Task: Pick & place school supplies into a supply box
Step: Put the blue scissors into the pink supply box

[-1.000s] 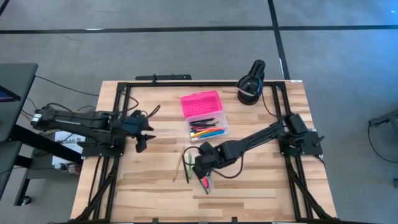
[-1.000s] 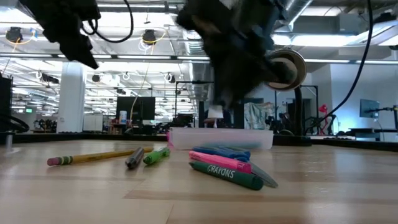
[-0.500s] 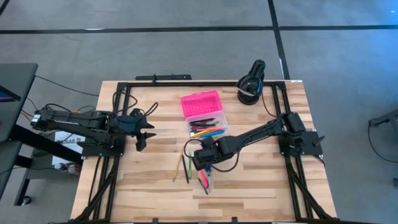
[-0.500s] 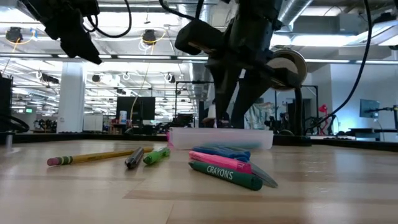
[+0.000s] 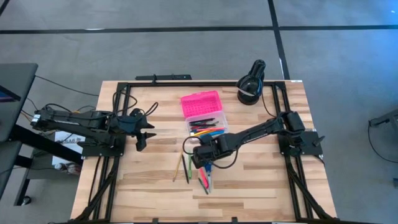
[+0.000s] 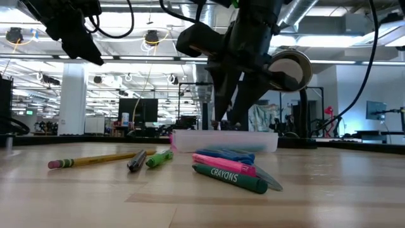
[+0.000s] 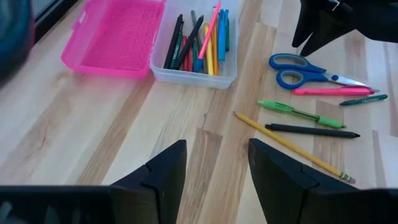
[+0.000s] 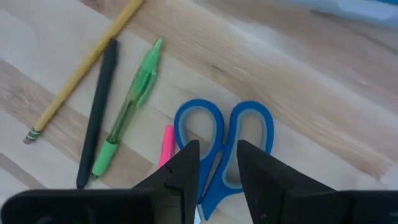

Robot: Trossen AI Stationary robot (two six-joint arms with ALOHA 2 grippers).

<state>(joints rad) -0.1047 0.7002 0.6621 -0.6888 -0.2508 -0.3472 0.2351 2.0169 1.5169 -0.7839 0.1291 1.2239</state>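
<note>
Scissors (image 8: 219, 146) with blue handles lie flat on the wooden table (image 5: 261, 180), just near of the supply box (image 5: 208, 126), whose clear base holds several pens beside its open pink lid (image 5: 200, 103). Hovering above them, the right gripper (image 8: 216, 160) has its fingers slightly spread and empty. A green pen (image 8: 129, 111), a dark pen (image 8: 97, 109) and a yellow pencil (image 8: 81, 66) lie just left of the scissors. Over the table's left side, the left gripper (image 7: 216, 163) hangs spread and empty.
</note>
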